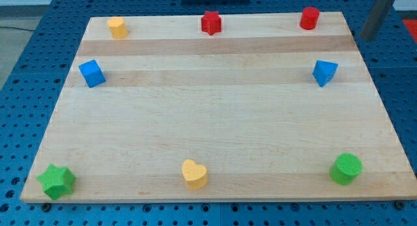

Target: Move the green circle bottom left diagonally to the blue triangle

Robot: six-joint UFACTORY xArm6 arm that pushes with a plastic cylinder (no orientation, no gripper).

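Surface: pale wooden board [215, 122] resting on a blue perforated bench [26, 63], which shows on all sides of it.

Items along the board's top edge: yellow hexagon block [117, 27] near the top-left corner; red star [210, 22] at mid-edge; red cylinder [309, 17] toward the top-right corner.

Items at the side edges, upper part: blue cube [92, 73] by the left edge; blue triangle [324, 72] by the right edge.

Items along the bottom edge: green star [56, 181] in the bottom-left corner; yellow heart [194, 174] at mid-edge; green circle [346, 169] in the bottom-right corner, upright, directly below the blue triangle and well apart from it.

All blocks stand separate, none touching another.

Arm: a dark rod [378, 14] enters at the view's top-right, beyond the board's top-right corner and over the bench. My tip [367, 38] is off the board, nearest the red cylinder and the blue triangle and touching neither. This rod is the tip of my gripper, and nothing is held.
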